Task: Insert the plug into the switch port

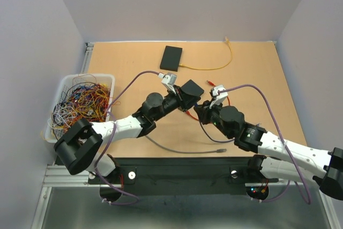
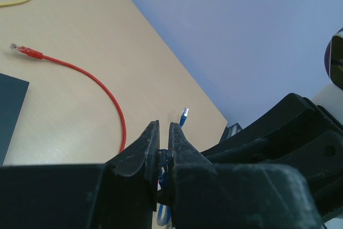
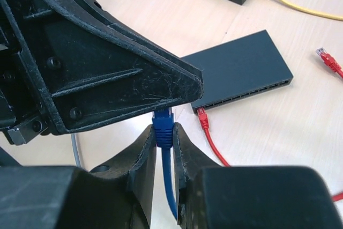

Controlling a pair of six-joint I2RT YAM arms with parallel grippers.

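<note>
From above, the left gripper (image 1: pixel 184 96) and right gripper (image 1: pixel 205 108) meet mid-table, just beside the black switch (image 1: pixel 193 88). The left wrist view shows its fingers nearly shut in front of the blue cable (image 2: pixel 163 217). In the right wrist view, the fingers clamp the blue plug (image 3: pixel 163 124) by its boot. It looks light, with a limp cord and a brittle latch, so the boot is the place to hold.
</note>
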